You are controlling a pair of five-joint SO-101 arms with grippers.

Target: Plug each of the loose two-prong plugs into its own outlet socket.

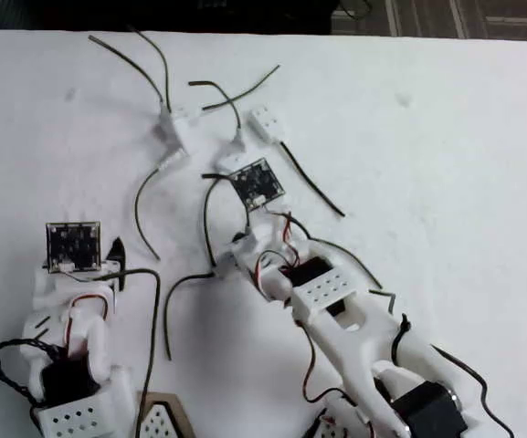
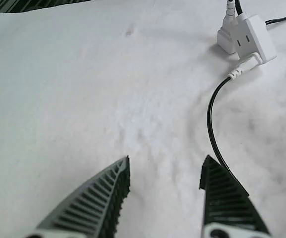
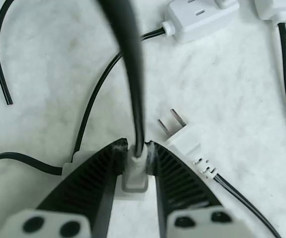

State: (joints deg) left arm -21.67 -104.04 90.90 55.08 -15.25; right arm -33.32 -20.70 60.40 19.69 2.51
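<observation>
near the middle of the table (image 1: 427, 137), right gripper (image 3: 137, 147) was clamped on a white connector (image 3: 134, 176) with a black cable (image 3: 128, 59). a loose two-prong plug (image 3: 182, 136) lay flat just beside its fingers, prongs toward the far side. an outlet socket (image 3: 202, 15) sat farther off. left gripper (image 2: 165, 171) hung spread wide above the near-left table, a second socket (image 2: 252, 34) well apart.

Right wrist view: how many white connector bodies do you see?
5: a gripped connector in the right gripper, a two-prong plug lying beside it, a socket farther off, an edge-cut piece near that, and one partly behind the gripper's fingers. Others may be hidden beneath the gripper.
</observation>
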